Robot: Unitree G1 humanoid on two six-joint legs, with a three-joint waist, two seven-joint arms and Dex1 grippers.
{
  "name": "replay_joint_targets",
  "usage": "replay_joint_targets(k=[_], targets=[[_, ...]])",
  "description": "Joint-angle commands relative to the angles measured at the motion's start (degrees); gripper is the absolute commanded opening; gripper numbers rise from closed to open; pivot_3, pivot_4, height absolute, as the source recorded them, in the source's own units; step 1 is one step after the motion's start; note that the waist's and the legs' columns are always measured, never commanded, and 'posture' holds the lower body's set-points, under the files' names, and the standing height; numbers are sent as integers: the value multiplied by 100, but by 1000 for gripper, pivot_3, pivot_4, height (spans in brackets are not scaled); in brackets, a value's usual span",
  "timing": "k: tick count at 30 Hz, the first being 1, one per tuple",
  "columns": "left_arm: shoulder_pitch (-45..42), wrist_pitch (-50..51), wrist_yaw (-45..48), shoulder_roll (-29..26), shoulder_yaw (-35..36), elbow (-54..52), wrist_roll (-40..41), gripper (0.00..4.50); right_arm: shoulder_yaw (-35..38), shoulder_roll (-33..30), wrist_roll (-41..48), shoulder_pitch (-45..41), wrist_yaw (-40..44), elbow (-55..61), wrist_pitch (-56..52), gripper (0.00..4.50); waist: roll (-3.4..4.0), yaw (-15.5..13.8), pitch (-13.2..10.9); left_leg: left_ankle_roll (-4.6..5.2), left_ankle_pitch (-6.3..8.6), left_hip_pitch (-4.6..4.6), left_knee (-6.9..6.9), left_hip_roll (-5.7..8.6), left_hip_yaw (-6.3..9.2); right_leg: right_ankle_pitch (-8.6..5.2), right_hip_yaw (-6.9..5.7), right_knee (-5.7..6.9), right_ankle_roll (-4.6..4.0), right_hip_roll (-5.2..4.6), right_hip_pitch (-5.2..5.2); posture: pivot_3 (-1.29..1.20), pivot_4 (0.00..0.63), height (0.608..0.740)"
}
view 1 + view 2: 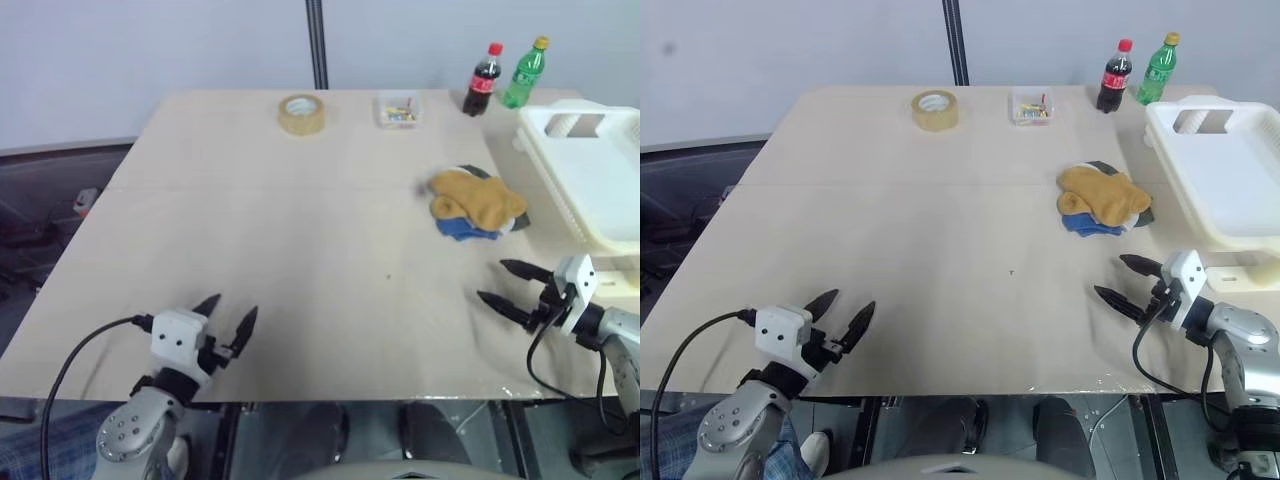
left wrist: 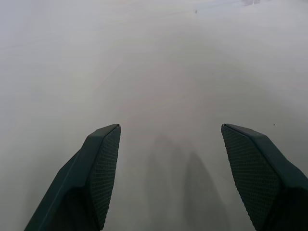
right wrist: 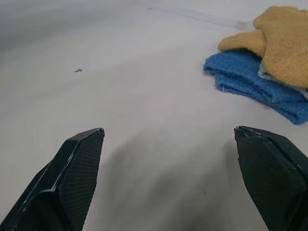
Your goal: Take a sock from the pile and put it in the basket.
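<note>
The pile [image 1: 478, 206] lies on the right half of the table, with the mustard-yellow sock [image 1: 480, 196] on top of a blue sock [image 3: 255, 84] and a dark one at the edge. The white basket [image 1: 590, 170] stands just right of the pile at the table's right edge. My right gripper [image 1: 510, 284] hovers open over the table, a short way nearer than the pile, nothing between its fingers. My left gripper [image 1: 226, 314] is open and empty near the table's front left edge.
At the back of the table sit a roll of tape [image 1: 301, 113], a small clear box [image 1: 398, 110], a cola bottle [image 1: 483, 80] and a green bottle [image 1: 524, 72]. The wide tabletop [image 1: 300, 240] lies between the two grippers.
</note>
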State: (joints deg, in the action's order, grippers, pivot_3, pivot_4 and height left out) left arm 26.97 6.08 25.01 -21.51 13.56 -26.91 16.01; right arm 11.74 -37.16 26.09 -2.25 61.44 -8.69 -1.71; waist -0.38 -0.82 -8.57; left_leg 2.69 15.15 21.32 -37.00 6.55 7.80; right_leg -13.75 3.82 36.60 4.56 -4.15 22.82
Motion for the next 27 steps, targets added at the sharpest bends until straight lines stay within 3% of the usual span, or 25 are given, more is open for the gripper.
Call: replay_joint_targets(k=[1,11,27], targets=[[-87,-45,167,-120,102,-140,133,3594,299,-68,143,217,60,236,141,4471,0,-1,-1,0,0,0,0,0,0,0,0,0,0,0,0,0,150,739],[-86,-111,276,-114,78,-117,227,3594,293,-82,126,210,55,286,91,4471,5,-3,-4,0,-1,46,-11,0,6,2,-7,2,-1,2,43,0,150,739],[-334,-184,326,-91,-57,3,210,3594,262,-62,84,159,41,345,58,4471,4,-8,-5,0,-1,47,-12,0,5,2,-7,3,-1,2,43,0,150,739]])
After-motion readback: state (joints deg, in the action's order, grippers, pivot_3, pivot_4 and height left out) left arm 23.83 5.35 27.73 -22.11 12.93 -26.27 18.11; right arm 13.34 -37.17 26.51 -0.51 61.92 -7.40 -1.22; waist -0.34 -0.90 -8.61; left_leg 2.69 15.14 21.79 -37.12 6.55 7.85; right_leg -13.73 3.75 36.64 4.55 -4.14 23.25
